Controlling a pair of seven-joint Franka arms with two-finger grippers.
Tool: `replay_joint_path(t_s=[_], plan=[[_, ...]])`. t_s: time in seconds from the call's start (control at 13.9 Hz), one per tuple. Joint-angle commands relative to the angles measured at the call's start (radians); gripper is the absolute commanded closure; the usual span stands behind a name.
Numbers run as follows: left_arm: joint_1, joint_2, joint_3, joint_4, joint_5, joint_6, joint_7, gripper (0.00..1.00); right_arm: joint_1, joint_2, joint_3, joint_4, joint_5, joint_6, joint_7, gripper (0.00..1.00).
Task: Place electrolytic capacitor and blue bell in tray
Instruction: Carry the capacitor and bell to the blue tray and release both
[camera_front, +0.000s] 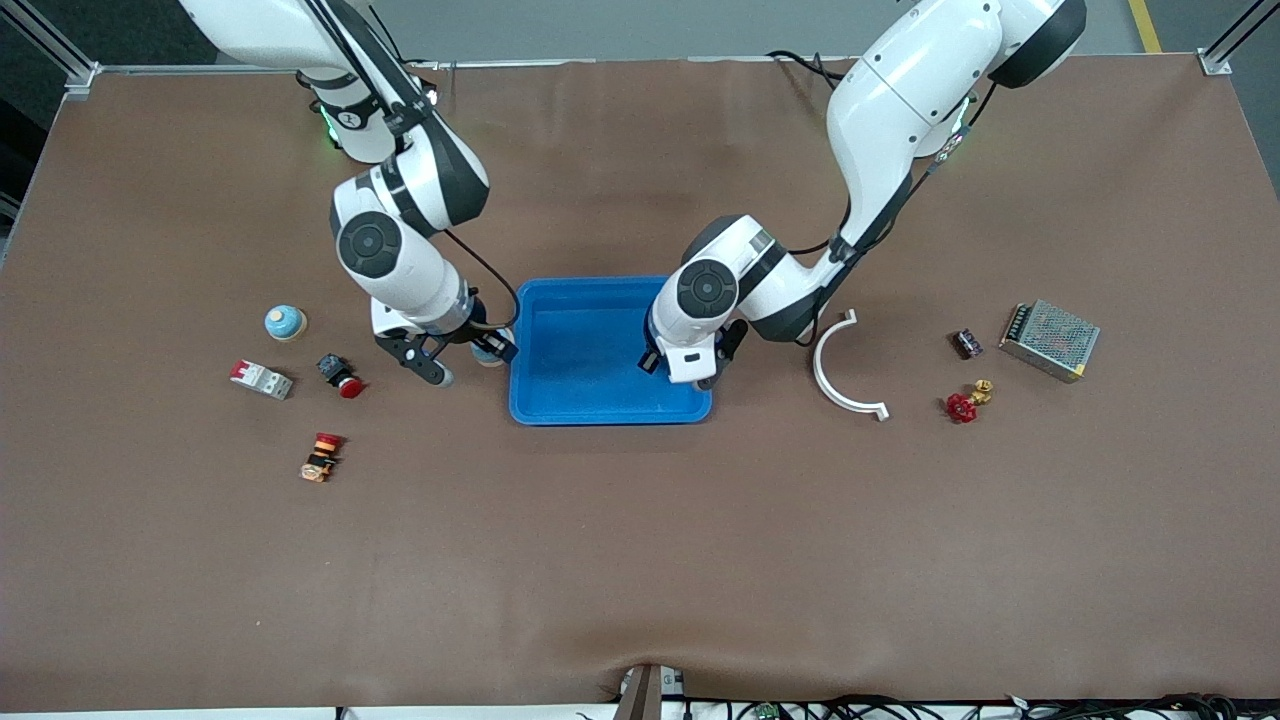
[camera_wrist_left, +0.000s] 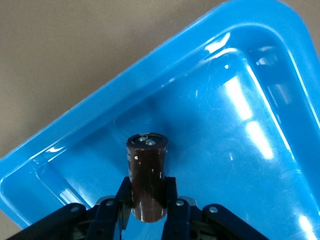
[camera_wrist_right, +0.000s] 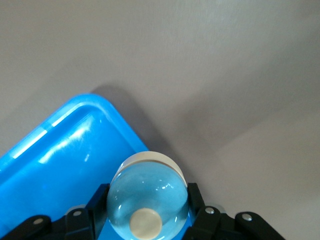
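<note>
Stacked button (camera_front: 322, 457): on the worktop (camera_front: 640, 560), apart from both grippers.
Left gripper (camera_wrist_left: 148, 209): clamping electrolytic capacitor (camera_wrist_left: 147, 175) above the tray (camera_wrist_left: 150, 75).
Right gripper (camera_wrist_right: 147, 216): clamping blue bell (camera_wrist_right: 147, 192) above the tray's rim.

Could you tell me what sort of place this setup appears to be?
Probably a robotics lab bench for sorting parts: a brown-covered table with aluminium frame posts, a blue tray, and scattered industrial components such as a metal-cased power supply and a circuit breaker.

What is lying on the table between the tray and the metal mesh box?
In the front view, a white curved bracket lies nearest the tray; a small dark part lies closer to the metal mesh box.
</note>
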Motion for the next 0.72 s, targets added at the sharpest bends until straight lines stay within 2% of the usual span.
replay_joint_path(t_s=[0.0,0.07,0.36,0.5,0.65], plan=[[-0.006,-0.002,0.007,0.023,0.023,0.003,-0.019,0.12,0.057,0.019,-0.012,-0.001,-0.011,0.026,0.065,1.0],[-0.006,-0.013,0.013,0.023,0.025,0.003,-0.019,0.0,0.074,0.031,-0.012,-0.001,-0.013,0.042,0.09,1.0],[0.023,-0.091,0.031,0.038,0.035,-0.05,-0.011,0.0,0.14,0.097,-0.018,-0.001,-0.089,0.118,0.216,1.0],[0.078,-0.162,0.036,0.009,0.037,-0.087,-0.022,0.0,0.154,0.133,-0.017,-0.001,-0.134,0.15,0.271,1.0],[0.133,-0.22,0.036,-0.025,0.038,-0.142,-0.001,0.0,0.177,0.162,-0.018,-0.001,-0.142,0.181,0.294,1.0]])
